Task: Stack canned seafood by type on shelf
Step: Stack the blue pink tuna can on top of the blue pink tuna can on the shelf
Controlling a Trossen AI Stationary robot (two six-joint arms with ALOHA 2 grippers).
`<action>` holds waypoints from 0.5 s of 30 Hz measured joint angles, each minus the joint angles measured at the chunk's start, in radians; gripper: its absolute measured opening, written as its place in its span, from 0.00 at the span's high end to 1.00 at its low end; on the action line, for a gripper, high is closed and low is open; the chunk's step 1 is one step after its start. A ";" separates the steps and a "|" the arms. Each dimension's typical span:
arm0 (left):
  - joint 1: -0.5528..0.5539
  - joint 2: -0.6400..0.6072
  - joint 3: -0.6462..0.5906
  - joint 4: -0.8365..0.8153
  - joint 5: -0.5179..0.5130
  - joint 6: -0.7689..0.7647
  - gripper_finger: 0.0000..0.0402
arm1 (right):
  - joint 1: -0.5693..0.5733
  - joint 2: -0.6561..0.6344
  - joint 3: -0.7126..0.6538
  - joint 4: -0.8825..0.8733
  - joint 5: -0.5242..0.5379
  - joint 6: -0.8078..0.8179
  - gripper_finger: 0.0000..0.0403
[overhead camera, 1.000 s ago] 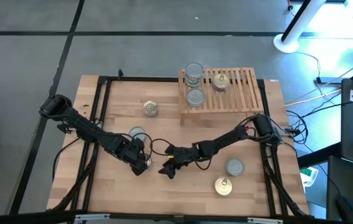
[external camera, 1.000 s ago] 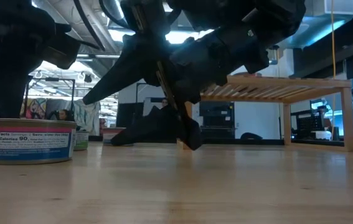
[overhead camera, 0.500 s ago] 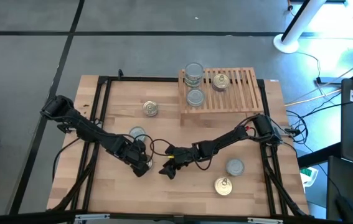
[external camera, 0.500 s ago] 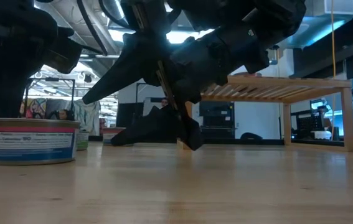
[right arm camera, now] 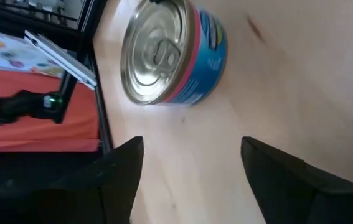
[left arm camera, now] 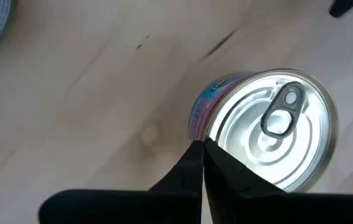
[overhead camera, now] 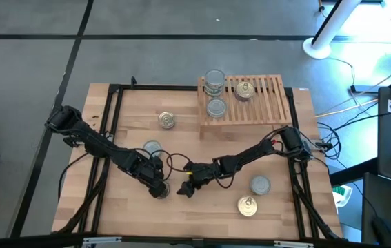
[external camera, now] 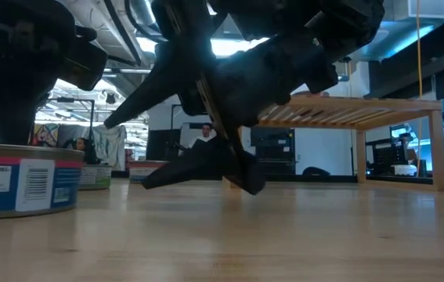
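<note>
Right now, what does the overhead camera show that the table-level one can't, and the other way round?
Only the overhead view: the whole layout, with tins standing on top of the shelf, such as a gold-topped tin, other tins scattered over the table, and both arms meeting near its front middle, left jaws shut, right jaws open.

Only the table-level view: the printed side label of the nearest tin, the open gap under the shelf, and the room behind, with a person.

Both: the shelf, the dark arms and the wooden tabletop.
</note>
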 joint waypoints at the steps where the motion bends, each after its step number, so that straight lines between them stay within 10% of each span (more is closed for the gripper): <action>1: 0.000 0.000 0.000 0.000 0.000 -0.007 0.99 | 0.000 0.000 0.000 0.000 -0.012 0.022 0.33; 15: 0.000 0.000 0.000 0.001 0.000 -0.110 1.00 | 0.000 0.000 0.000 -0.001 0.005 0.036 0.33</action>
